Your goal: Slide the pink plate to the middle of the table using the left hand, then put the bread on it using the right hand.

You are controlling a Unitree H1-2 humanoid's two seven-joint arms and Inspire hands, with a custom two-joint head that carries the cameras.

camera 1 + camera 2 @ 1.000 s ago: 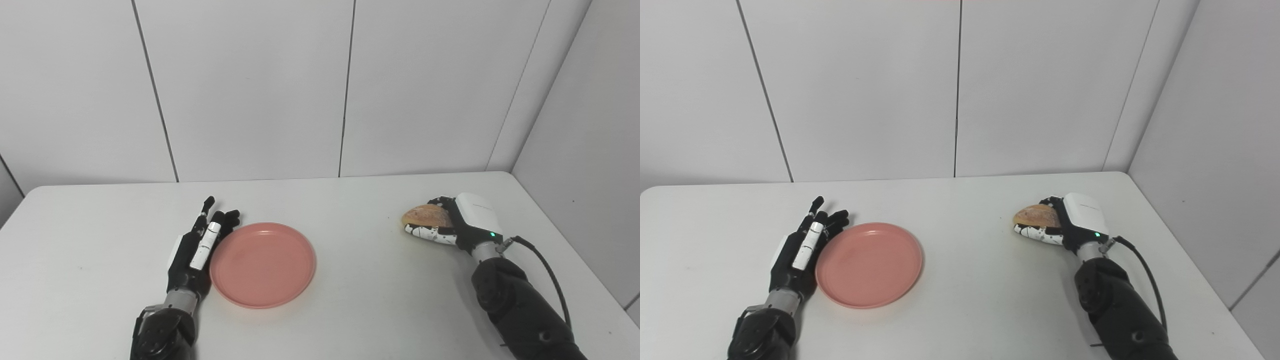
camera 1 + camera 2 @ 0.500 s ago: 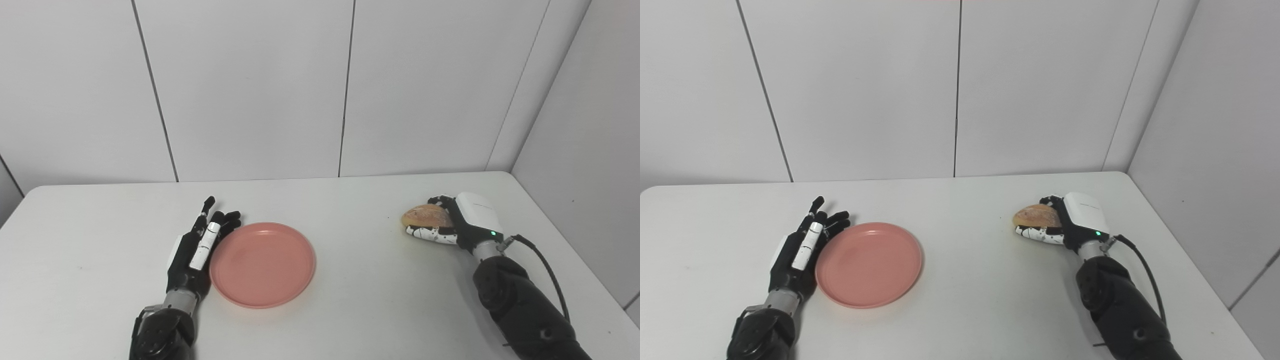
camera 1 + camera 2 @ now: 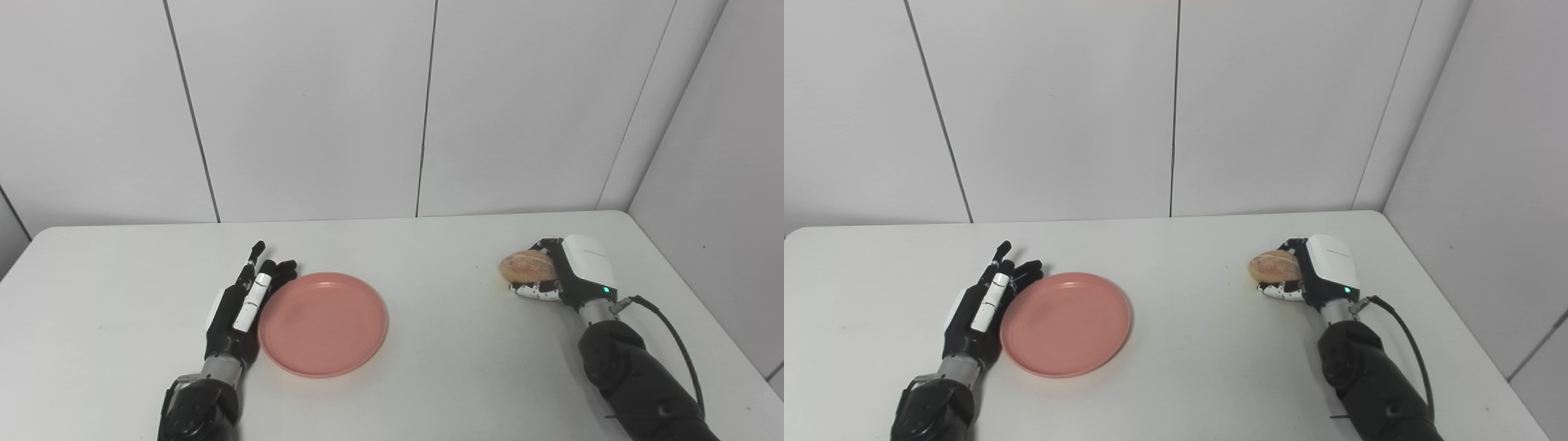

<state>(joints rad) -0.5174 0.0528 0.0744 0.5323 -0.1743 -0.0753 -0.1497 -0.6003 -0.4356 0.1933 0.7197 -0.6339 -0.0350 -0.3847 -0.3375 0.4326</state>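
Bread (image 3: 527, 266): brown crusty roll, oval; long axis ran roughly left to right across the table, free end pointing toward the table's middle; sat at the right side of the table, well apart from the plate; whether it rested on the surface or was lifted clear could not be told.
Right hand (image 3: 560, 274): wrapped around the bread from its right side; fingers curled over the far edge, thumb under the near edge; white back cover faced up, green light lit.
Pink plate (image 3: 323, 324): round, shallow, lay flat left of the table's centre; nothing in it.
Left hand (image 3: 240, 307): lay on the table just beside the plate's left rim, touching it; fingers straight and apart, pointing away from the robot; grasped nothing.
Table (image 3: 429, 367): white; carried the plate and both hands.
Wall (image 3: 306, 110): white panels behind the table.
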